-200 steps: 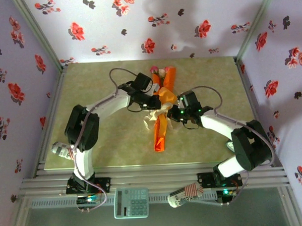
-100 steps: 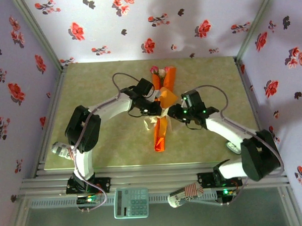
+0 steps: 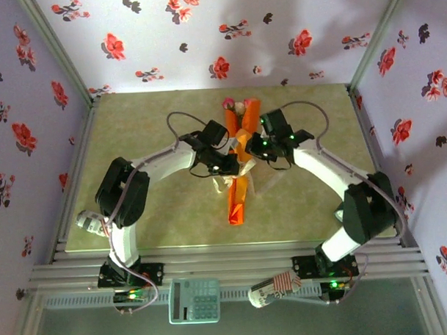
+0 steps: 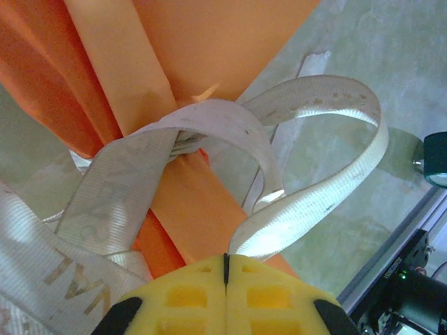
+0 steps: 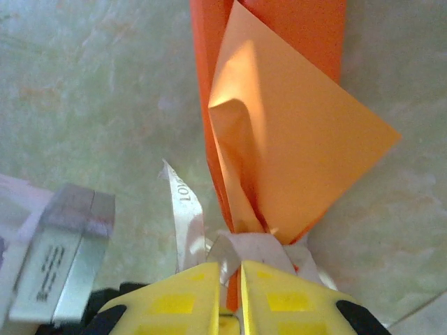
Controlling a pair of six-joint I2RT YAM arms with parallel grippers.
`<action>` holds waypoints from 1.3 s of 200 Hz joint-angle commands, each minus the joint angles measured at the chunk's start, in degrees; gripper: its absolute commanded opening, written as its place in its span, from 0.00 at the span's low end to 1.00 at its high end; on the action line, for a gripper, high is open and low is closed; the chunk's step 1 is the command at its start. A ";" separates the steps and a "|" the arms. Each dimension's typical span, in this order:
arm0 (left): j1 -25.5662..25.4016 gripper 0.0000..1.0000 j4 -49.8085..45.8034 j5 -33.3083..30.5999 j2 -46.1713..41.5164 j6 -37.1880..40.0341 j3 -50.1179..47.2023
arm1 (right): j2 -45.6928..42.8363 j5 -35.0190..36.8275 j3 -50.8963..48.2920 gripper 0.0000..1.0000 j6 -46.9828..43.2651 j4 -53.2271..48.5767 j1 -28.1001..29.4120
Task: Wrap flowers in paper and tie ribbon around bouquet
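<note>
The left claw (image 4: pixel 225 257) stays pressed shut on the cream ribbon (image 4: pixel 314 105), which is printed with the letters "VAL"; the ribbon's knot around the orange bouquet (image 4: pixel 209 49) sits just ahead of the fingertips. The right claw (image 5: pixel 235 266) has swung from the bouquet's middle up towards the roses (image 3: pixel 234 105), and its jaws are a narrow slit against the ribbon bunch, so I cannot tell whether it grips. The print on the ribbon tail just left of the right claw shows the letters "LO", and the tie looks made and probably only needs tightening.

Yellow fingers (image 5: pixel 178 301) on ribbon (image 5: pixel 187 213) around paper (image 5: pixel 293 153)

Left claw (image 4: pixel 225 258), right claw (image 5: pixel 232 266), only the left pinched (elbows out)
</note>
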 commanded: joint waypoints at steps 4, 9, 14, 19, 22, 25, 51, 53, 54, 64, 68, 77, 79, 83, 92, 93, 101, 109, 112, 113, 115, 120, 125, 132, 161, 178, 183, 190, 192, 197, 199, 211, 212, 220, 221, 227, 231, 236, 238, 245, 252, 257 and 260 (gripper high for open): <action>-0.47 0.00 2.44 -1.14 -3.43 -1.86 -1.74 | 5.74 -1.08 5.51 0.12 -7.55 -8.10 0.33; -0.46 0.00 2.68 -1.28 -3.56 -2.09 -2.07 | 6.58 -1.67 6.08 0.12 -8.19 -8.58 0.51; -0.52 0.00 2.90 -1.46 -3.75 -2.35 -2.34 | 7.31 -2.25 6.38 0.14 -8.64 -8.90 0.61; -0.48 0.00 3.26 -1.68 -3.99 -2.54 -2.67 | 7.82 -2.70 6.44 0.16 -9.03 -8.93 0.69; -0.47 0.00 3.51 -1.76 -4.11 -2.76 -2.88 | 8.12 -2.80 6.52 0.16 -9.26 -9.07 0.77; -0.47 0.00 3.80 -1.88 -4.29 -2.91 -3.15 | 8.34 -2.78 6.53 0.17 -9.61 -9.34 0.86; -0.47 0.00 6.30 -1.62 -5.10 -4.81 -5.03 | 10.00 -1.66 7.19 0.21 -12.63 -11.26 1.56; -0.47 0.00 6.43 -1.57 -5.14 -4.91 -5.13 | 10.07 -1.60 7.26 0.21 -12.91 -11.30 1.69; -0.47 0.00 6.52 -1.57 -5.21 -4.98 -5.19 | 10.17 -1.57 7.29 0.21 -13.08 -11.30 1.68; -0.48 0.00 7.34 -1.29 -5.30 -5.60 -5.80 | 10.73 -1.18 7.85 0.23 -14.48 -11.84 2.09; -0.50 0.00 7.50 -1.21 -5.28 -5.77 -5.98 | 11.01 -0.92 8.28 0.23 -15.10 -12.21 2.32; -0.55 0.00 7.95 -0.97 -5.30 -6.23 -6.34 | 11.77 0.11 9.40 0.24 -16.50 -13.70 2.84; -0.51 0.00 8.02 -0.95 -5.24 -6.29 -6.42 | 11.89 0.30 9.60 0.24 -16.78 -13.97 3.00; -0.48 0.00 8.21 -0.93 -5.20 -6.50 -6.54 | 12.14 0.73 9.90 0.24 -17.17 -14.37 3.12; -0.48 0.00 8.37 -0.86 -5.15 -6.78 -6.73 | 12.54 1.45 10.35 0.26 -17.96 -14.88 3.47; -0.52 0.00 8.42 -0.86 -5.17 -6.84 -6.78 | 12.55 1.49 10.33 0.26 -17.88 -14.90 3.50; -0.47 0.00 8.67 -0.85 -5.19 -7.05 -7.03 | 12.77 1.86 10.26 0.27 -18.28 -14.81 3.61; -0.52 0.00 9.21 -0.76 -5.42 -7.40 -7.35 | 13.11 2.29 10.36 0.28 -18.67 -14.89 3.69; -0.50 0.00 9.32 -0.77 -5.42 -7.50 -7.55 | 13.21 2.38 10.35 0.28 -18.76 -14.91 3.70; -0.53 0.00 9.42 -0.77 -5.44 -7.60 -7.58 | 13.23 2.40 10.37 0.28 -18.81 -14.91 3.74; -0.49 0.00 9.53 -0.77 -5.45 -7.67 -7.68 | 13.34 2.49 10.39 0.28 -18.94 -14.91 3.77; -0.52 0.00 9.80 -0.74 -5.53 -7.98 -7.85 | 13.47 2.57 10.49 0.29 -19.10 -14.91 3.85; -0.45 0.00 10.00 -0.76 -5.56 -8.13 -8.01 | 13.60 2.50 10.64 0.29 -19.43 -14.83 3.94; -0.52 0.00 10.24 -0.75 -5.60 -8.53 -8.22 | 13.69 2.57 10.72 0.30 -19.79 -14.72 4.11; -0.47 0.00 11.68 -1.10 -6.22 -9.77 -9.37 | 12.56 2.61 10.78 0.33 -20.56 -13.95 4.84; -0.52 0.00 12.53 -1.44 -6.75 -10.60 -10.28 | 11.48 2.39 10.14 0.36 -20.70 -12.92 4.83; -0.47 0.00 13.06 -1.47 -6.93 -10.93 -10.62 | 11.35 2.16 10.13 0.36 -20.94 -12.89 4.84; -0.49 0.00 13.77 -1.47 -7.11 -11.37 -10.99 | 11.49 1.99 10.23 0.36 -21.42 -13.08 4.87; -0.52 0.00 13.98 -1.47 -7.20 -11.49 -11.15 | 11.63 1.98 10.33 0.36 -21.52 -13.13 4.89; -0.49 0.00 14.41 -1.47 -7.28 -11.76 -11.37 | 11.88 1.82 10.55 0.36 -21.99 -13.62 4.96; -0.48 0.00 14.56 -1.43 -7.32 -11.98 -11.44 | 11.97 1.78 10.63 0.36 -22.17 -13.77 5.00; -0.47 0.00 14.88 -1.44 -7.38 -12.25 -11.49 | 12.44 2.18 10.84 0.34 -23.35 -14.46 5.42; -0.47 0.00 14.88 -1.46 -7.38 -12.30 -11.49 | 12.50 2.25 10.84 0.34 -23.43 -14.51 5.44; -0.47 0.00 15.23 -1.46 -7.69 -12.56 -11.66 | 12.88 2.82 11.04 0.33 -24.21 -15.21 5.62; -0.47 0.00 15.27 -1.47 -7.71 -12.59 -11.66 | 12.85 2.92 11.07 0.33 -24.26 -15.32 5.67; -0.50 0.00 15.67 -1.43 -8.02 -12.73 -11.96 | 12.90 3.27 11.10 0.33 -24.68 -15.59 5.69; -0.52 0.00 15.99 -1.47 -8.30 -12.82 -12.14 | 12.97 3.50 11.03 0.33 -24.86 -15.61 5.79; -0.47 0.00 16.33 -1.47 -8.53 -13.04 -12.37 | 13.06 3.57 10.94 0.33 -25.02 -15.54 5.73; -0.41 0.00 16.36 -1.43 -8.64 -13.23 -12.48 | 13.01 3.62 10.93 0.33 -25.08 -15.49 5.72; -0.34 0.00 16.73 -1.35 -8.77 -13.55 -12.77 | 13.25 3.64 10.97 0.33 -25.31 -15.52 5.77; -0.34 0.01 17.27 -1.26 -8.88 -14.00 -13.13 | 13.46 3.64 11.23 0.32 -25.53 -15.55 5.77; -0.31 0.02 17.48 -1.23 -8.96 -14.18 -13.31 | 13.83 3.65 11.55 0.32 -25.67 -15.82 5.76; -0.31 0.03 17.62 -1.13 -8.98 -14.44 -13.40 | 14.05 3.66 11.73 0.32 -25.76 -15.99 5.80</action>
